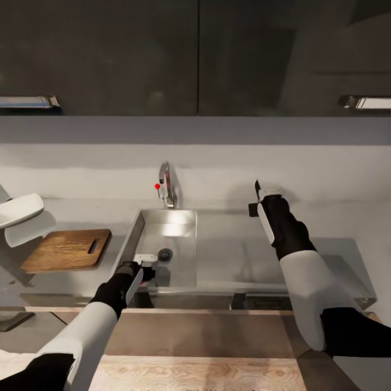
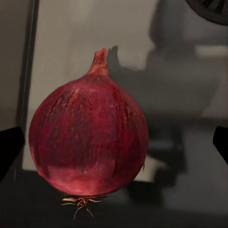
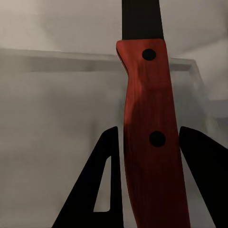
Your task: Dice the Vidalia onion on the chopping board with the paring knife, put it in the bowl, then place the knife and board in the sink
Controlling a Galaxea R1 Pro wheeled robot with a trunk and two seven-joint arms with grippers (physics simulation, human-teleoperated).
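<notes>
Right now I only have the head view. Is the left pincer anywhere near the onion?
Observer: Yes. The left wrist view shows the Vidalia onion between the fingers of the left pincer, down in the sink.
Operator: Closed on it?
Observer: No. The fingers stand wide apart, and one is well clear of the onion.
Operator: And the right one?
Observer: The right pincer is clamped on the red handle of the paring knife.

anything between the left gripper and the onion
No. In the left wrist view the onion sits between the open left gripper's fingertips, over the sink.
</notes>
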